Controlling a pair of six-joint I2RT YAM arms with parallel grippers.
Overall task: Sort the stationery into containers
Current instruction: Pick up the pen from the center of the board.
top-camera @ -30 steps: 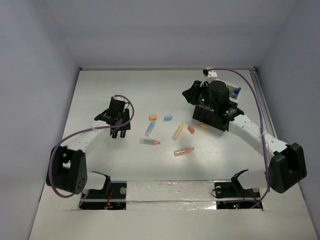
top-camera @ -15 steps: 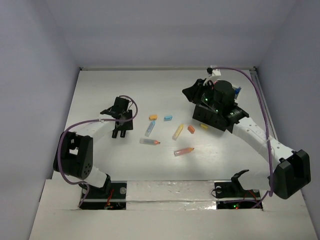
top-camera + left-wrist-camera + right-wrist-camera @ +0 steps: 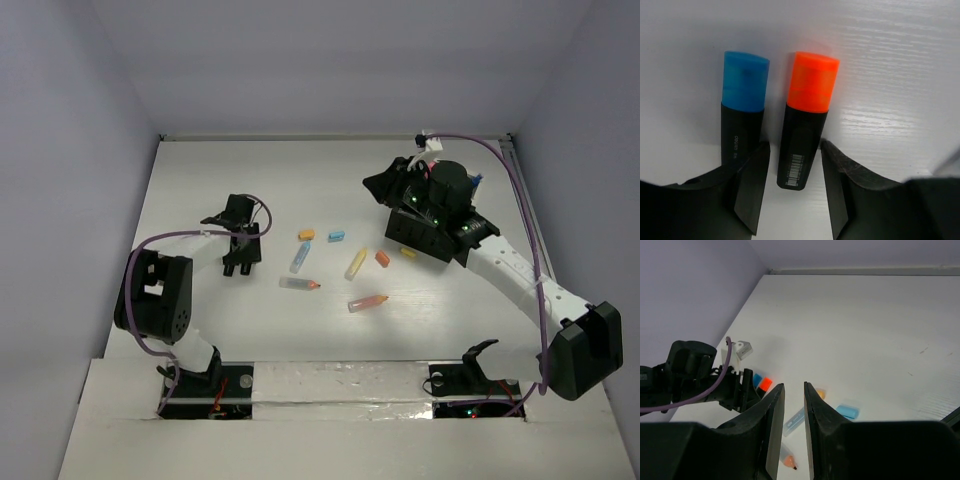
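Left wrist view is showing the relation that matters now. The left claw (image 3: 795, 165) is standing over the tail end of the orange-capped marker (image 3: 802, 135), which is lying flat on the white tabletop (image 3: 890, 75). Its black body is sitting between the two fingers (image 3: 750, 190) and its cap is pointing straight away from the claw. So the long axis is running across the line on which the fingers press, and I am judging that a squeeze is going to meet the narrow sides of the body. The claw is partly open and is not gripping yet: a thin strip of tabletop is showing on the left side, while the finger on the right is looking almost in touch. The blue-capped marker (image 3: 742, 115) is lying parallel, just beside on the left. One finger is reaching into the gap between the two markers, so this neighbour is the risk. The right claw (image 3: 793, 390) is well apart, raised beyond the loose small pieces (image 3: 356, 262), closed to a narrow slit and holding nothing, so the left arm is clearly the nearer one.
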